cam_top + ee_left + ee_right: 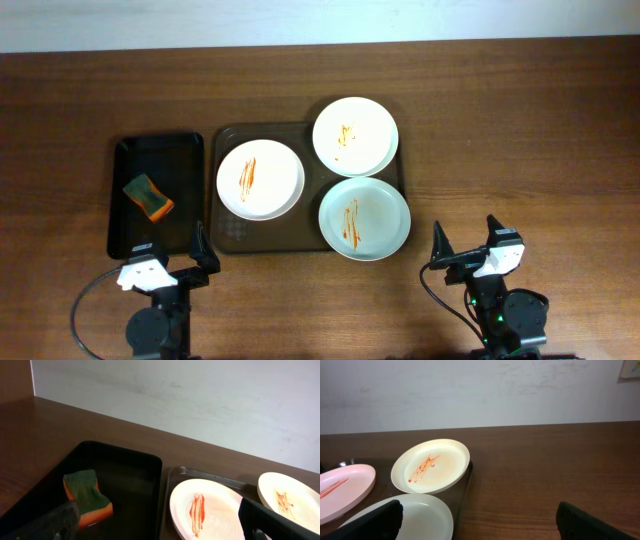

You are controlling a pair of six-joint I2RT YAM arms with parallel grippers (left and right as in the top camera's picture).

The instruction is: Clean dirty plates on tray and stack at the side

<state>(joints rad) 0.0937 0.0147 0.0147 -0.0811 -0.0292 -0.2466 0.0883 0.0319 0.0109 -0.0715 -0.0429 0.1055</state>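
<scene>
**Brown tray, three streaked plates, both hands wide open**

Brown and slightly see-through, the tray (228,238) lies at the middle of the wooden tabletop (560,130), and we find all three plates on it. The left white plate (260,180) sits fully inside the rim on the tray's left half, with orange-red streaks running down its centre. The far white plate (355,136) occupies the tray's far right corner and hangs out over the rim; its sauce mark is a smaller scribble. The mint green plate (364,218) covers the near right corner and also reaches past the tray's edge, with a streak left of its middle. The far white plate and the mint green plate meet at their rims. From above we cannot tell which lies over the other. The left white plate is just beside both.

Just left of the tray, we see the black tray (157,150). A sponge (148,196) with a green top and an orange underside rests in it, turned at an angle.

We see the left hand (170,255) at the near edge of the black tray, its fingers spread wide and gripping nothing. The right hand (466,245) hangs over bare wood near the mint green plate, apart from it, equally wide open and empty.
</scene>
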